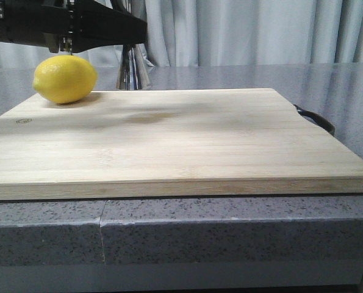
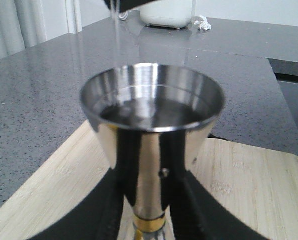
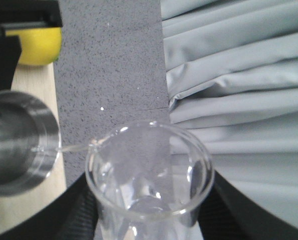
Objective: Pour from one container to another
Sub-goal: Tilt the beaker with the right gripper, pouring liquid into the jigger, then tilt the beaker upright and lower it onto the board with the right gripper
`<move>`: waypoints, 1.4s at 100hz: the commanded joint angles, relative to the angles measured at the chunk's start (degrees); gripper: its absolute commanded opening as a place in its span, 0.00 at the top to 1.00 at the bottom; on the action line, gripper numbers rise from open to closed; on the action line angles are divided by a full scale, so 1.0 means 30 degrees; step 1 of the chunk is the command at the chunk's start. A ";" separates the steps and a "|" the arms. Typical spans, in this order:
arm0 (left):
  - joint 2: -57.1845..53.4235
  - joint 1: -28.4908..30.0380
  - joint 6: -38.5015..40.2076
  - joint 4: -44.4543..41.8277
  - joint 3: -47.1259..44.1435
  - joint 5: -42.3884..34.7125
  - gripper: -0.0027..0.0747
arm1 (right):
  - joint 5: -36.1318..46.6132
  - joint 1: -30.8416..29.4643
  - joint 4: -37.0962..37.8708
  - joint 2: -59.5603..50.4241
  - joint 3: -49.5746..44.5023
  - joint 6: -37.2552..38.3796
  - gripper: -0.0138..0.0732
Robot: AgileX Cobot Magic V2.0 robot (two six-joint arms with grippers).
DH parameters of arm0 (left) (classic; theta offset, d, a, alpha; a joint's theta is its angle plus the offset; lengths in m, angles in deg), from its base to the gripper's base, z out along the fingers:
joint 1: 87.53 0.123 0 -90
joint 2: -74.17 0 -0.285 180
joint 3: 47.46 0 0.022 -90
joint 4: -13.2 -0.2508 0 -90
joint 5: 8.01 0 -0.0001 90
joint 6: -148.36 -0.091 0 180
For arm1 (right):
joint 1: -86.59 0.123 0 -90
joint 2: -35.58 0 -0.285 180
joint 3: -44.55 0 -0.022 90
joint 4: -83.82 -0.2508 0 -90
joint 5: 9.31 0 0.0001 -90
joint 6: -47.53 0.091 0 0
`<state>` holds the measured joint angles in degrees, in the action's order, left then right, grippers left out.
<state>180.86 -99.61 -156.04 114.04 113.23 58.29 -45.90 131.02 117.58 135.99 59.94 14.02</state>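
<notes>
While a thin stream ran from the tipped clear glass beaker (image 3: 149, 175), clamped in the right gripper (image 3: 149, 220), the shiny steel hourglass jigger (image 2: 153, 130), gripped by the left gripper (image 2: 143, 210), looked only partly full.

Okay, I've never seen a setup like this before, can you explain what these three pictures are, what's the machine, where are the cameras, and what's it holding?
This is a robot with two arms, each ending in a two-fingered gripper. One picture looks forward over the table; the other two come from small cameras on the wrists.

In the front view, a wooden cutting board lies on a grey counter, with a lemon at its far left corner. Behind it stands the base of a steel jigger, a double-ended measuring cup.

The left wrist view shows the left gripper closed around the jigger, its black fingers on either side. There is liquid in the cup.

The right wrist view shows the right gripper holding a clear glass beaker, tipped so a thin stream runs from its lip into the jigger.
</notes>
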 commanded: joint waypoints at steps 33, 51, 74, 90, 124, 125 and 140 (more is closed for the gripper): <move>-0.0881 -0.0142 0.0041 0.1457 0.0568 0.2151 0.72 | 0.1466 -0.2104 -0.6433 -0.4144 -0.0356 0.5619 0.46; -0.0881 -0.0142 0.0041 0.1457 0.0568 0.2151 0.72 | 0.3736 -0.4393 -0.9507 -0.6443 -0.3688 0.5619 0.46; -0.0881 -0.0142 0.0041 0.1457 0.0568 0.2151 0.72 | 0.7977 -0.6453 -1.2455 -0.9020 -0.9560 0.5619 0.46; -0.0881 -0.0142 0.0041 0.1457 0.0568 0.2151 0.72 | 1.1326 -0.7380 -1.4350 -1.0148 -1.3468 0.5619 0.46; -0.0881 -0.0142 0.0041 0.1457 0.0568 0.2151 0.72 | 1.8902 -0.7260 -1.6658 -0.9672 -1.8935 0.6667 0.46; -0.0881 -0.0142 0.0041 0.1457 0.0568 0.2151 0.72 | 1.9148 -0.7274 -1.6658 -0.9631 -1.9072 0.6777 0.46; -0.0881 -0.0142 0.0041 0.1457 0.0568 0.2151 0.72 | 2.2130 -0.7146 -1.6535 -0.8542 -2.0282 0.8157 0.46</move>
<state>180.86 -99.61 -156.04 114.04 113.23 58.19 9.43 109.21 67.44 109.57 -0.62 35.54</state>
